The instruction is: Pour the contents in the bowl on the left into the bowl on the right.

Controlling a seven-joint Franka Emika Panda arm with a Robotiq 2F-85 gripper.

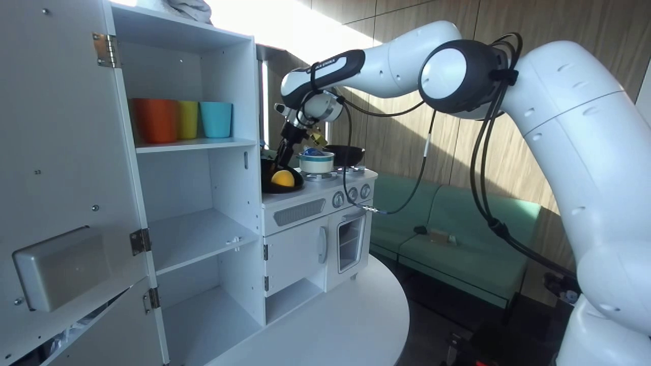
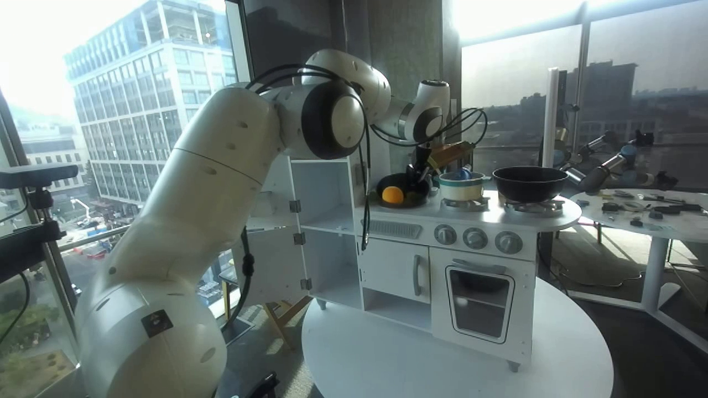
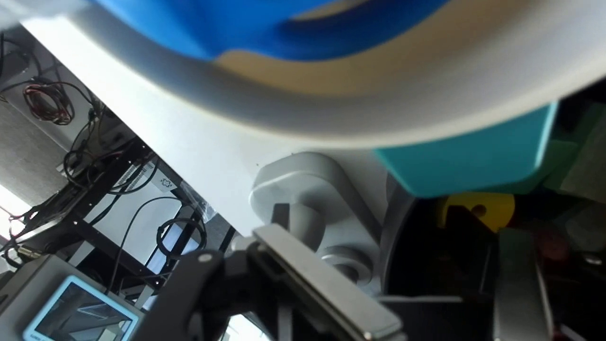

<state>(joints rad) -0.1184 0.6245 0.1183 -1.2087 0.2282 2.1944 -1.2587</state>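
A black pan (image 1: pixel 298 181) holding an orange ball (image 1: pixel 283 178) sits on the left of the toy stove; it also shows in an exterior view (image 2: pixel 423 199). In the wrist view a yellow piece with a hole (image 3: pixel 487 210) lies in the dark pan. A white pot (image 2: pixel 461 190) with a blue thing (image 3: pixel 203 28) inside stands in the middle. A deeper black pan (image 2: pixel 530 185) stands at the right; its inside is hidden. My gripper (image 3: pixel 371 215) is open and points down at the left pan. The pan's rim (image 3: pixel 395 237) shows between its fingers, contact unclear.
The pot's teal handle (image 3: pixel 468 156) juts close above the left pan. The tall white cabinet (image 1: pixel 203 147), with orange, yellow and blue cups (image 1: pixel 215 120), borders the stove. Stove knobs (image 2: pixel 475 237) line the front. The toy kitchen stands on a round white table (image 2: pixel 442 354).
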